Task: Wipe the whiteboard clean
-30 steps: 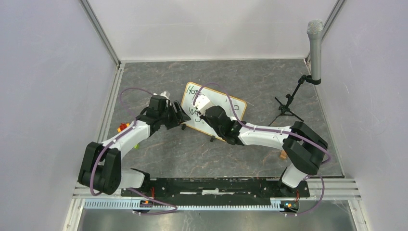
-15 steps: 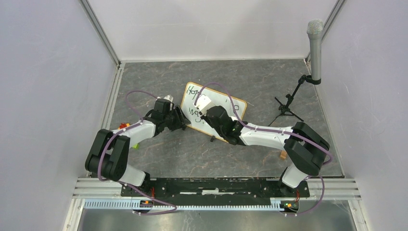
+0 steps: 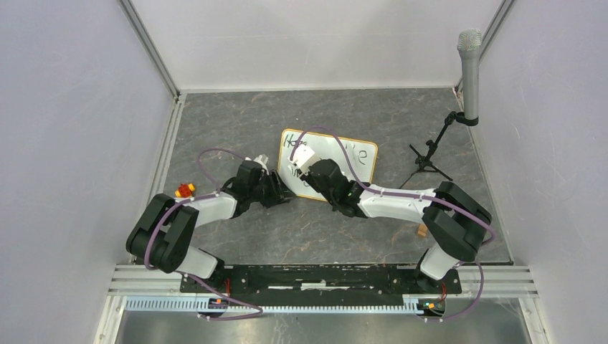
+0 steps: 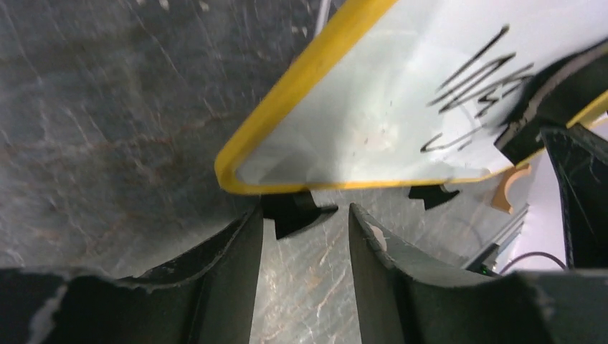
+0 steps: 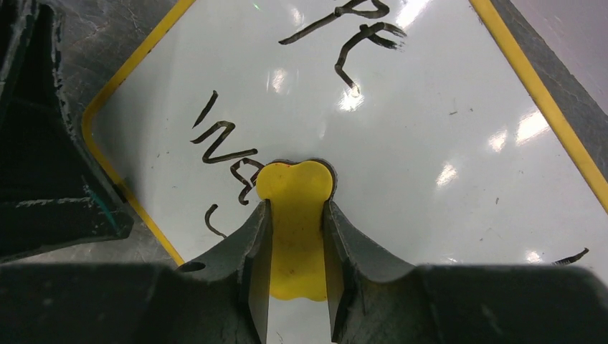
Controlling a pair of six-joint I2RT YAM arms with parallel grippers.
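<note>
1. The whiteboard point(image 3: 355, 159) is sitting mid-surface point(image 3: 236, 122), under the right arm's tip, with its yellow-orange frame corner pointing toward the left arm.
2. The right pincer point(image 5: 295, 208) is clenching a yellow eraser point(image 5: 294, 183). The eraser's lobed tip is sitting over the lower-left black writing point(image 5: 229, 143). It is probably touching the board, but I cannot tell for sure.
3. The left pincer point(image 4: 305, 215) is released, with its jaws standing apart either side of a black clip foot point(image 4: 290, 213) under the board's near corner. It is not gripping anything that I can see.
4. Judging progress: marker strokes are showing across the left part of the board and a small mark is showing near the right edge, so most of the wiping is looking not yet done.
5. Doing the wipe well:
   - The eraser face should be staying flat on the board, with steady downward pressure.
   - Strokes should be running short and overlapping through each line of writing, working from the lower words up to the top word.
   - Strokes should be stopping inside the frame, so the eraser isn't catching on the rim.
6. The left arm should be bracing that corner or foot. The board is looking light and raised on its feet, so it is likely to be sliding or pivoting under sideways push.
7. The microphone point(image 3: 469, 72) on its stand is standing well apart at the right, so it probably isn't getting in the way.
</note>
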